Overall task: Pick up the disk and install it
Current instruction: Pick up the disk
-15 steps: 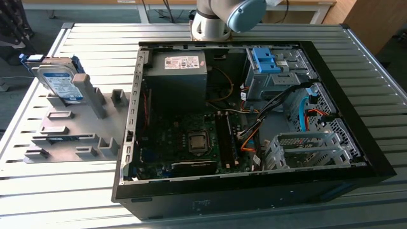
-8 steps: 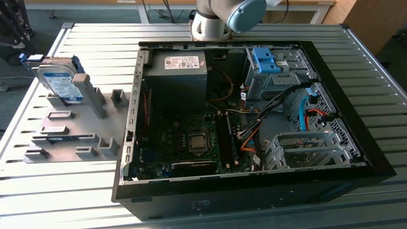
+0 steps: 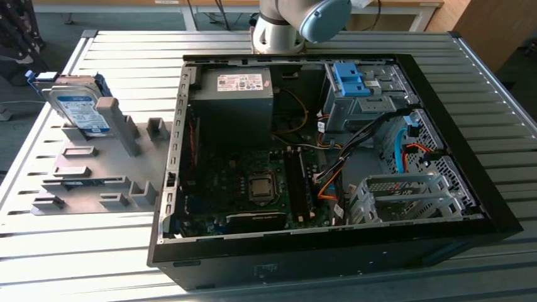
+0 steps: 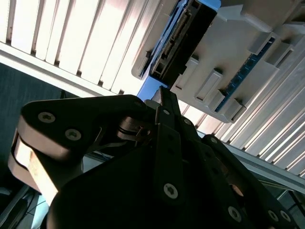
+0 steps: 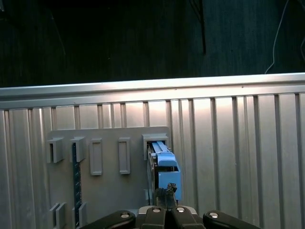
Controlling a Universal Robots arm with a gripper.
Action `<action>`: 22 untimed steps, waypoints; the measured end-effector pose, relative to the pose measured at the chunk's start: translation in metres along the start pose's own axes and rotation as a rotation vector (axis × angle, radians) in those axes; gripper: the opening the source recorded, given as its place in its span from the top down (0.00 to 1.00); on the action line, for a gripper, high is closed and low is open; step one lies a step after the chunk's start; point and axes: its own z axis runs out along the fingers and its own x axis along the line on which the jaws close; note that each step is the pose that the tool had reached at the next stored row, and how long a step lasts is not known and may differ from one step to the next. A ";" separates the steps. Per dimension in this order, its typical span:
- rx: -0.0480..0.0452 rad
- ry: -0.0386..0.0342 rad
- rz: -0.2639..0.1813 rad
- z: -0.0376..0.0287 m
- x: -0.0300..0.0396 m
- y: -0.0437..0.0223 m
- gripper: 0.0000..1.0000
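Gripper (image 5: pixel 167 193) closed, empty, near disk (image 5: pixel 166 167) in holder (image 5: pixel 109 195).

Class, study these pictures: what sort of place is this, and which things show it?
Probably a robotics lab bench for computer assembly: a robot arm stands behind an open computer case on a slatted metal table, with the disk propped in a grey fixture.

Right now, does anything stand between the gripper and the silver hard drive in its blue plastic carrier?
Nothing visible: in the first wrist view the gripper is right by the silver hard drive, upright in a grey holder.
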 end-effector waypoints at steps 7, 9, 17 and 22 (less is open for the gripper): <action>0.0002 -0.0083 0.017 0.0000 0.0000 0.0000 0.89; 0.0002 -0.0087 0.018 -0.0001 0.0000 0.0000 0.89; -0.0001 -0.0115 0.021 -0.0001 0.0001 0.0000 0.89; -0.0291 -0.0104 0.025 0.0000 0.0001 -0.0012 0.89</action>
